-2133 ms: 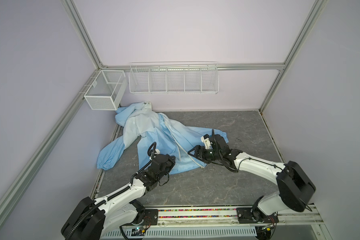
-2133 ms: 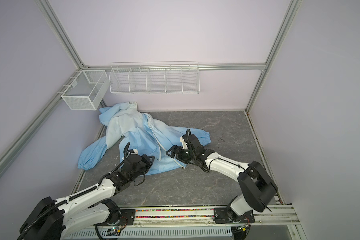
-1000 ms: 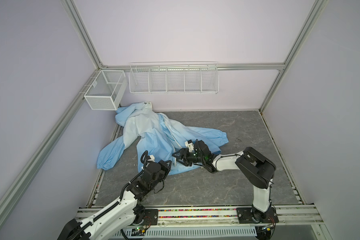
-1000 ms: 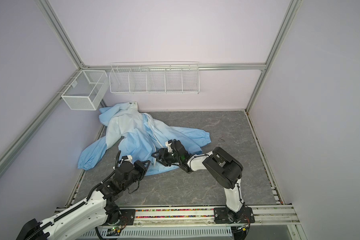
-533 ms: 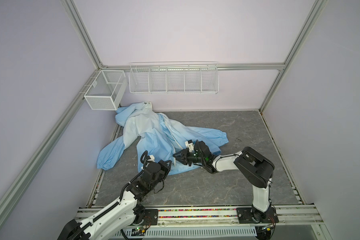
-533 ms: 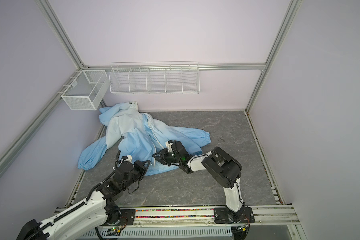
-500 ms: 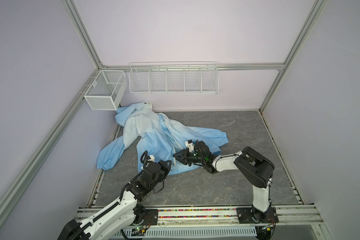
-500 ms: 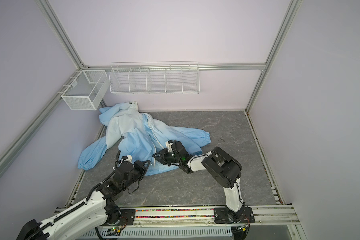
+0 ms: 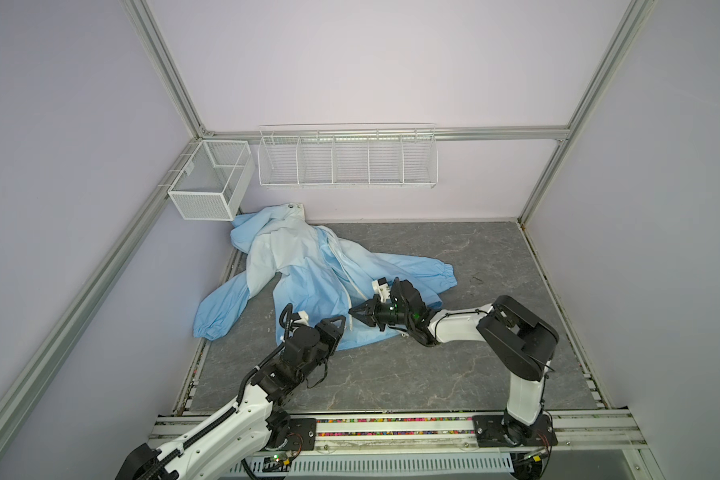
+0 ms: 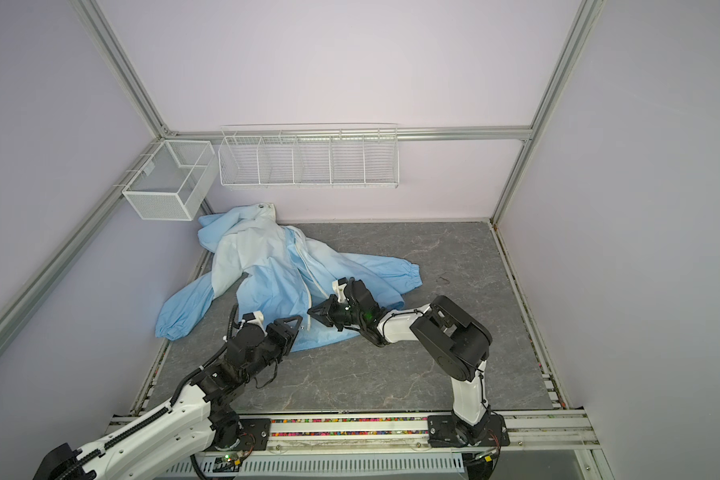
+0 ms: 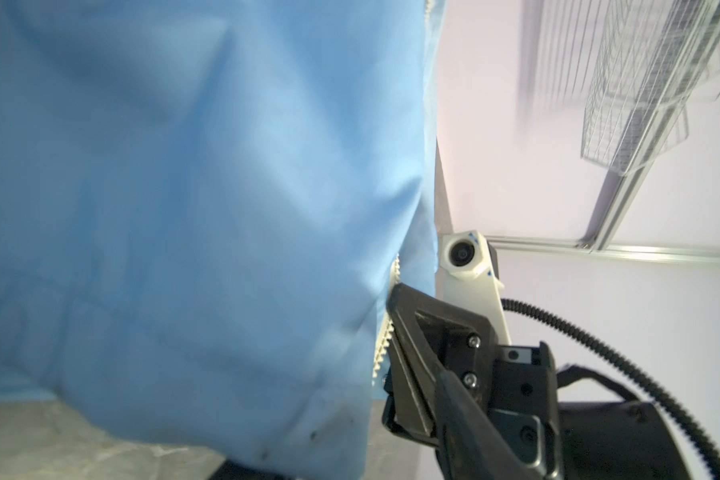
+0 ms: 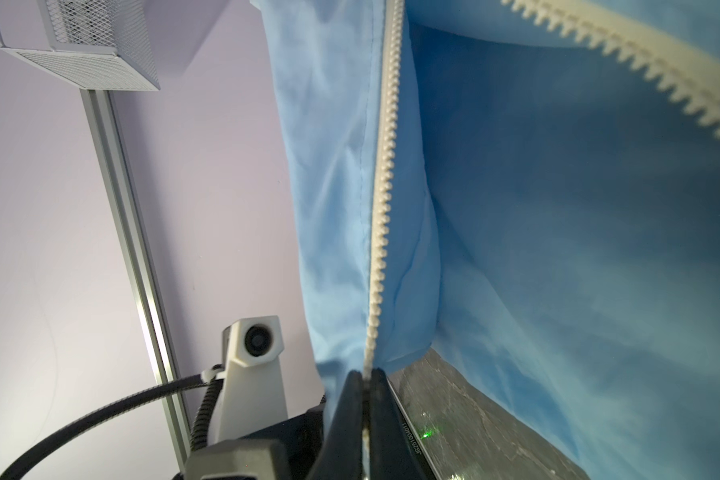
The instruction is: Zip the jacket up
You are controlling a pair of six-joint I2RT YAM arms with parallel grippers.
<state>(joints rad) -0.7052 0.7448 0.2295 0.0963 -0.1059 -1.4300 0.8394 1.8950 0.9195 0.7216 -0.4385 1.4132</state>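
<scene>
The light-blue jacket (image 9: 308,274) lies spread on the grey table (image 9: 433,374) at the back left in both top views, hood toward the wall. Its cream zipper (image 9: 341,270) is parted at the lower front. My right gripper (image 9: 355,312) reaches leftward to the hem and is shut on the zipper's toothed edge (image 12: 381,208); in the right wrist view both fingers (image 12: 350,399) pinch the tape. My left gripper (image 9: 333,332) sits just in front of the hem, open. In the left wrist view blue fabric (image 11: 184,208) hangs over one of its jaws, hiding most of it.
A small white mesh basket (image 9: 208,187) hangs on the left wall and a long wire rack (image 9: 346,162) on the back wall, both above the jacket. The arms' base rail (image 9: 391,428) runs along the table's front edge. Walls close in three sides.
My right gripper has closed on the zipper edge near the hem. My left gripper, shut a second ago, has opened. Both arms have stayed almost in place over the last second.
</scene>
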